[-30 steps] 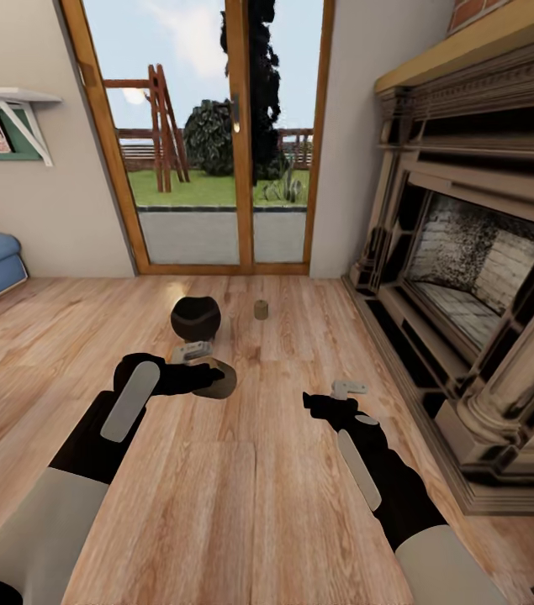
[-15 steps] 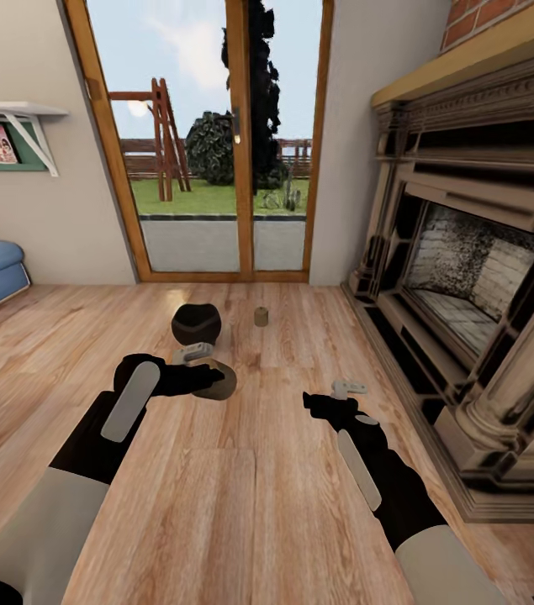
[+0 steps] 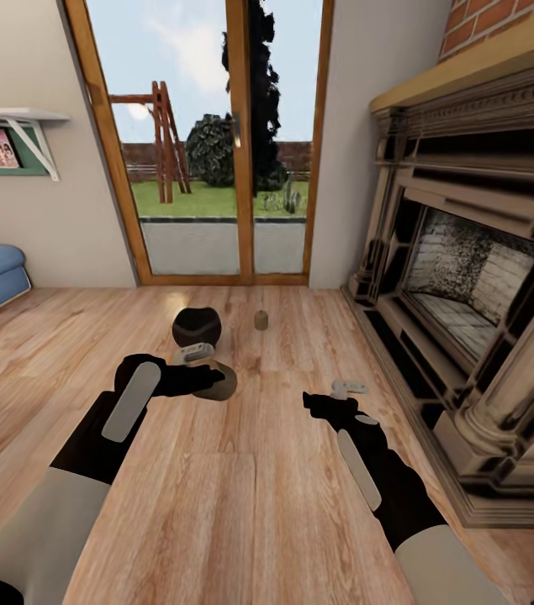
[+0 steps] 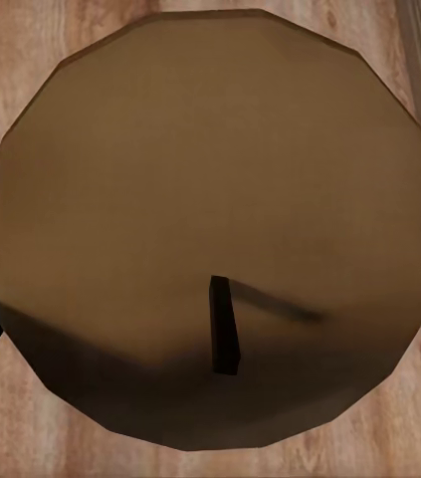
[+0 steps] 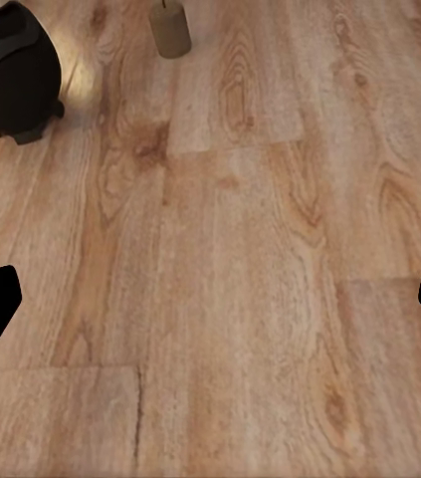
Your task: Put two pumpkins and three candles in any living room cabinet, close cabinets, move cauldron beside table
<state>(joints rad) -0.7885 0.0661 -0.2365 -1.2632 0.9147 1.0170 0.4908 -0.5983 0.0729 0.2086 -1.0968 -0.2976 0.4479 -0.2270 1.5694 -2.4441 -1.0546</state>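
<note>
Cauldron (image 3: 196,327) sat on the wood floor (image 3: 241,470) before the glass doors (image 3: 208,139), a small candle (image 3: 261,319) standing near it. The left gripper (image 3: 208,378) held a brown candle (image 4: 210,224) whose wick showed in the left wrist view, apparently clamped between the fingers. The right gripper (image 3: 334,393) hovered over bare floor, jaws spread wide, beside the fireplace (image 3: 468,277).

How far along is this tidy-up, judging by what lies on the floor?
Nothing looks finished. In hand: the left end effector is shut on a candle, wick visible in the left wrist view. Left: a second candle and the cauldron sit on the wood floor by the glass door; the right end effector is open and empty.
</note>
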